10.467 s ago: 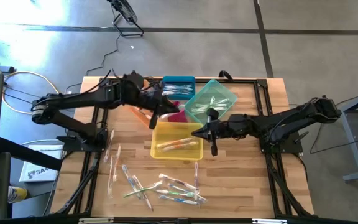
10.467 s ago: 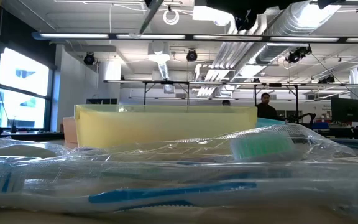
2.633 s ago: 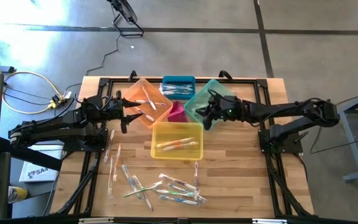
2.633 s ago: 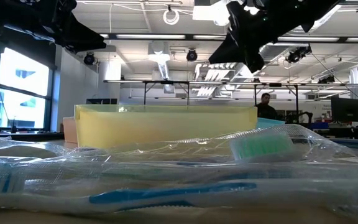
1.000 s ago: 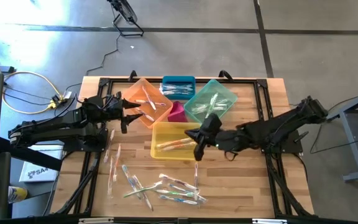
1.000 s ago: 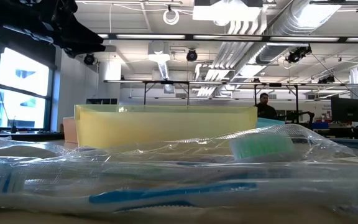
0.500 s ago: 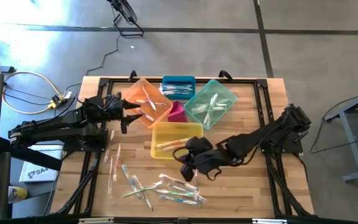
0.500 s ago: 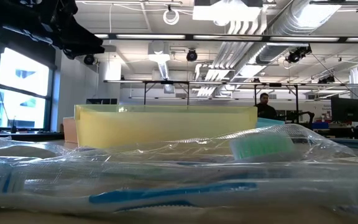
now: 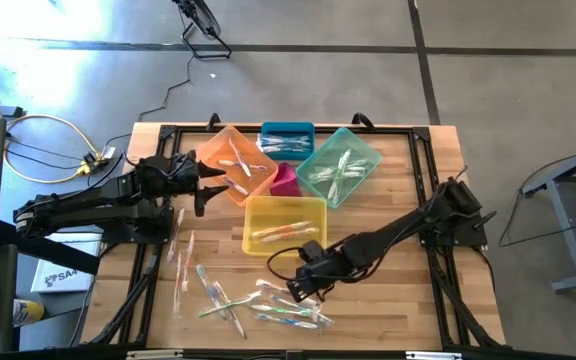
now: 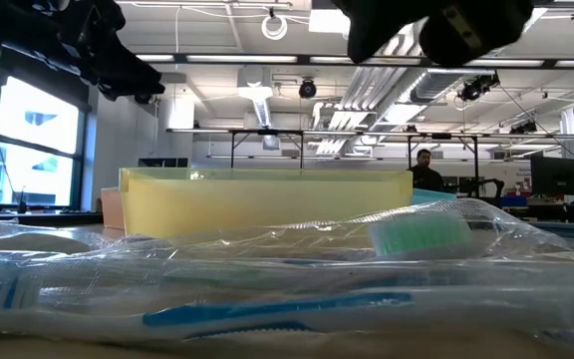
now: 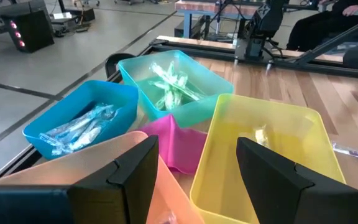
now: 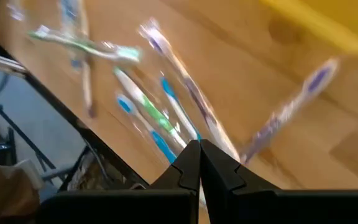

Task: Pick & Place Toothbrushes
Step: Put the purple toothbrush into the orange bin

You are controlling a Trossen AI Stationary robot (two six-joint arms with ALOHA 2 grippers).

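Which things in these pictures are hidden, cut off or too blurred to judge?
- Low view: the yellow translucent plastic bin hides the other bins behind it.
- Low view: the right gripper is cut off by the top edge.
- Right wrist view: the loose wrapped toothbrushes are blurred; their number is unclear.
- High view: the pink bin is wedged between others, its contents unseen.

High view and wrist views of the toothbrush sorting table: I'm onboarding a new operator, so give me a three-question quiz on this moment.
1. True or false: the right gripper is shut and hangs over the loose pile of wrapped toothbrushes on the wooden table.
2. Which bin sits nearest the loose pile? A) translucent yellow plastic bin B) blue plastic bin C) teal plastic bin
3. Fill in: the left gripper, fingers apart, waits at the ____ plastic bin.

Key: 1 true; 2 A; 3 orange.
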